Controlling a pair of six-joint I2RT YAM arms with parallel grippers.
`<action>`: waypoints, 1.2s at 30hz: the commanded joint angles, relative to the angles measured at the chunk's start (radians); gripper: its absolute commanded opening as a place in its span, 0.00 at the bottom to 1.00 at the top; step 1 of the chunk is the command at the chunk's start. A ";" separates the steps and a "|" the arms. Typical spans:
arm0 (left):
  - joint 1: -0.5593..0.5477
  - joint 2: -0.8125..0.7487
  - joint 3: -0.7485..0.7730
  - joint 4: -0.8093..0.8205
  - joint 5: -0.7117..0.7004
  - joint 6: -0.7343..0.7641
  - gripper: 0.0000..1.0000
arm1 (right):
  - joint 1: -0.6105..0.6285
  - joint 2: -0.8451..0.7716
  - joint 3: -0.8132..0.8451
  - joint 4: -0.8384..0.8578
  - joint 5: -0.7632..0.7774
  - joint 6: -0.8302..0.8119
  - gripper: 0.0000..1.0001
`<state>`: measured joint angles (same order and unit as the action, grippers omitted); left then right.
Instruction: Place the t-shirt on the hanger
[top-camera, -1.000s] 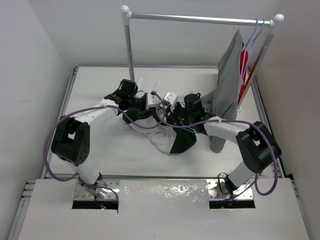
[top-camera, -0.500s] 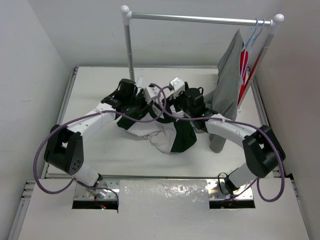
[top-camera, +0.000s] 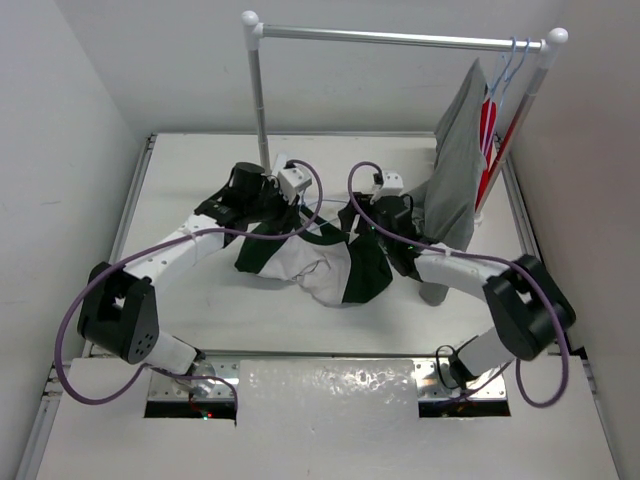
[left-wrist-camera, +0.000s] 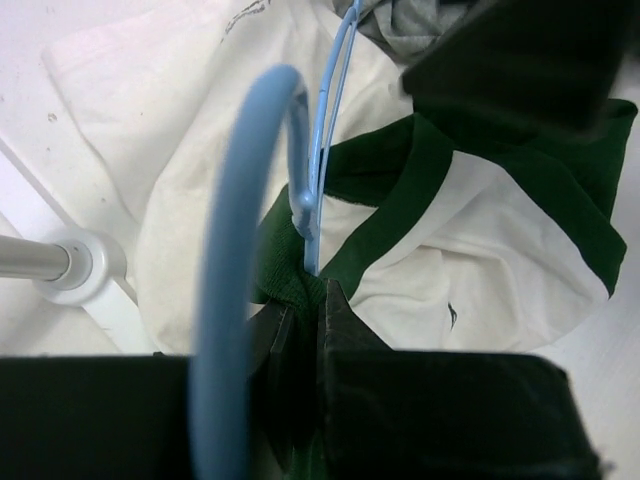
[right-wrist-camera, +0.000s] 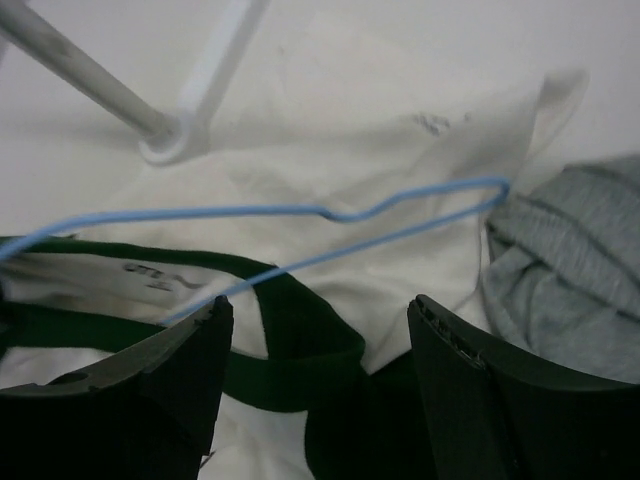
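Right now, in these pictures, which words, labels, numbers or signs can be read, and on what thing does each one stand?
Nothing can be read for certain.
Small dark print on the pale front of the t-shirt, right wrist view: too blurred to read.
Dark marks by its green collar: too blurred to read.
The hanger: no lettering visible.

Parted fingers (right-wrist-camera: 470, 400), nothing between. Beyond them, hanger (right-wrist-camera: 250, 209) wire crossing t-shirt (right-wrist-camera: 300, 355) green collar and pale cloth. Grey garment (right-wrist-camera: 570, 280) right; rack foot (right-wrist-camera: 165, 145) upper left.
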<state>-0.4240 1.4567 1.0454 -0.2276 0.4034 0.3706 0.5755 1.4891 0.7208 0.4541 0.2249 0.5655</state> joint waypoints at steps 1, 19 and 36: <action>0.005 -0.039 -0.002 0.066 0.017 -0.061 0.00 | 0.006 0.094 -0.003 0.095 0.019 0.169 0.69; 0.010 -0.104 -0.016 0.114 -0.023 -0.056 0.00 | 0.004 0.346 0.026 0.149 -0.140 0.332 0.38; 0.139 -0.173 -0.025 -0.240 0.239 0.356 0.00 | -0.270 0.123 -0.084 -0.025 0.056 0.157 0.00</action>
<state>-0.3141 1.3499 1.0149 -0.3767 0.6529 0.5697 0.3687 1.6344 0.6155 0.5625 0.0883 0.8364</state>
